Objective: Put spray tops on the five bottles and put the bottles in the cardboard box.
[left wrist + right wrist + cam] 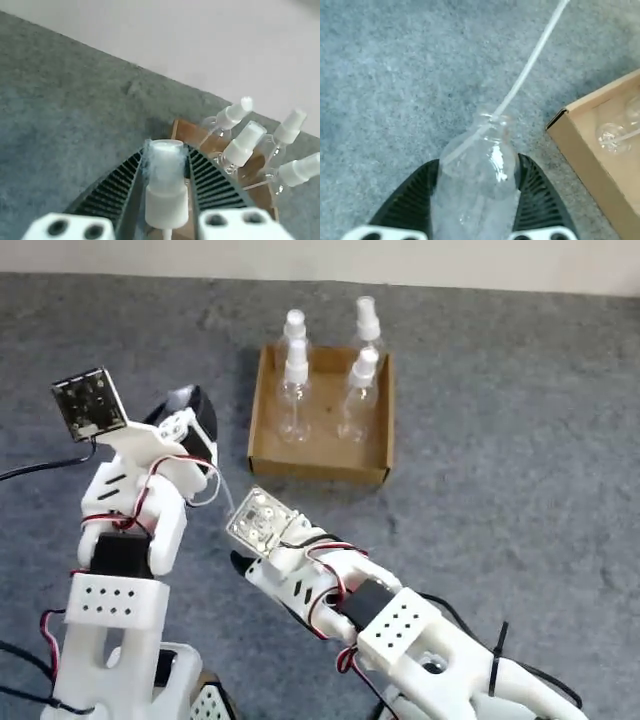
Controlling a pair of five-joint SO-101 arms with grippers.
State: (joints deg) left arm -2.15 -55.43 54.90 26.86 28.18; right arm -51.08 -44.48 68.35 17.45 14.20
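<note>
Progress: four capped bottles (297, 390) are standing in the cardboard box (320, 473) | my left jaws are clamping the fifth spray top (166, 186) | my right jaws are gripping the open bottle (479, 172) near the box, dip tube (530, 59) threaded into its neck | I am judging two steps left: seating, boxing.

Four clear bottles (295, 405) capped with white spray tops (297, 352) are stood upright in the brown cardboard box (320, 472), while a fifth bottle (480, 172), uncapped, is clamped in the right gripper (477, 165) and entered at its neck by the thin tube (530, 60) of a spray top (165, 185) clamped in the left gripper (167, 152).
</note>
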